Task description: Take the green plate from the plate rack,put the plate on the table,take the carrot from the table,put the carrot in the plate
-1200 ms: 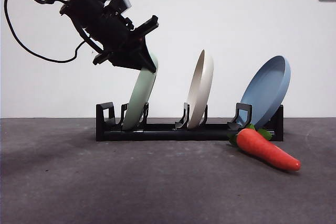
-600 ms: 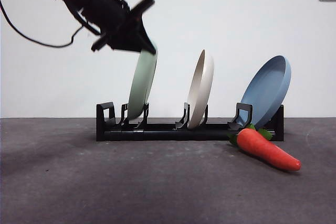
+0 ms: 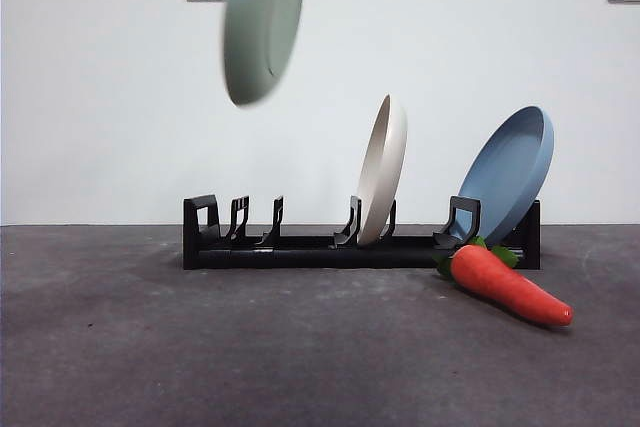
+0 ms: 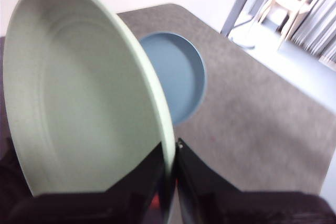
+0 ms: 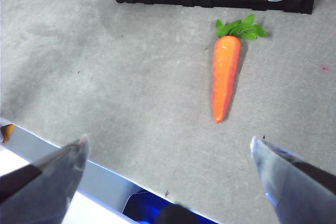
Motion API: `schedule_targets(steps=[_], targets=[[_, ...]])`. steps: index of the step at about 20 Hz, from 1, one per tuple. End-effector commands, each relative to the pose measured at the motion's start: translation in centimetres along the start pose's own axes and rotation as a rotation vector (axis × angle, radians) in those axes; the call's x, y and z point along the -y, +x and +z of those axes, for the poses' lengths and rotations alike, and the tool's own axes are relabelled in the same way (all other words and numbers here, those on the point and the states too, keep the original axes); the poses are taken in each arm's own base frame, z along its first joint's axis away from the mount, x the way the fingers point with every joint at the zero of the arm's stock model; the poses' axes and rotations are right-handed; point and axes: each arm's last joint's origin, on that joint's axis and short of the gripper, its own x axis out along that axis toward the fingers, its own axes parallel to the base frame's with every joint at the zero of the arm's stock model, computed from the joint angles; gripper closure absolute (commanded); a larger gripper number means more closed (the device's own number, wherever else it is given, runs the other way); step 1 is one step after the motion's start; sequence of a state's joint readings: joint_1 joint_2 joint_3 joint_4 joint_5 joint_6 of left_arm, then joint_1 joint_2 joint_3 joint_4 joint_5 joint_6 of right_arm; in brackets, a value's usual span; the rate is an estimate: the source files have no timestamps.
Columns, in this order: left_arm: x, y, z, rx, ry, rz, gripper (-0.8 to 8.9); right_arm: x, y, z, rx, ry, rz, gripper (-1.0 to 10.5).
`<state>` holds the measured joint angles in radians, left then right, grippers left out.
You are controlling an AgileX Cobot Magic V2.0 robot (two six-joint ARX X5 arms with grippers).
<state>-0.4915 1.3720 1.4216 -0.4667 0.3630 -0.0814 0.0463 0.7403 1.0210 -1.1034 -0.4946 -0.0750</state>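
1. Sage-green and clear of its slot, the plate [image 3: 262, 22] hangs high above the rack's [image 3: 360, 247] left end, so you are on the first step: plate out, not yet set down.
2. Your left gripper [image 4: 169, 182] is clamped on the plate's rim, one jaw on each face; the right gripper [image 5: 168, 153] waits with its jaws wide apart above the surface [image 5: 121, 82].
3. Next, I judge, you must tip the plate flat and lower it onto bare surface in front of the rack, away from the carrot [image 3: 505, 284].
4. The front view shows the plate's height but no gripper; only the left wrist view shows the grip.
5. The right wrist view alone shows the carrot from above, leaves toward the rack, tip pointing away.
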Motion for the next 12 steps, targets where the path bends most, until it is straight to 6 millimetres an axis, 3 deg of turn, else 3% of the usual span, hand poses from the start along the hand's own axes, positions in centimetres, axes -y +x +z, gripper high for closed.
schedule_targets(steps=[1,4,6,9,12], targets=[[3.0,-2.6,-0.7,-0.079,0.217,0.110,8.19,0.0,0.0,0.1,0.011,-0.002,0.002,3.2],[6.5,-3.0,-2.8,-0.266,0.435,0.270,8.19,0.0,0.0,0.2,0.019,-0.005,0.002,3.2],[8.2,-2.0,-4.2,-0.385,0.534,0.279,8.19,0.0,0.0,0.2,0.019,0.006,0.002,3.2],[10.7,0.7,-6.7,-0.486,0.653,0.268,8.19,0.1,0.2,0.3,0.010,0.009,0.002,3.2],[11.9,4.0,-10.9,-0.586,0.735,0.244,8.19,0.1,0.3,0.4,0.008,0.011,0.002,3.2]])
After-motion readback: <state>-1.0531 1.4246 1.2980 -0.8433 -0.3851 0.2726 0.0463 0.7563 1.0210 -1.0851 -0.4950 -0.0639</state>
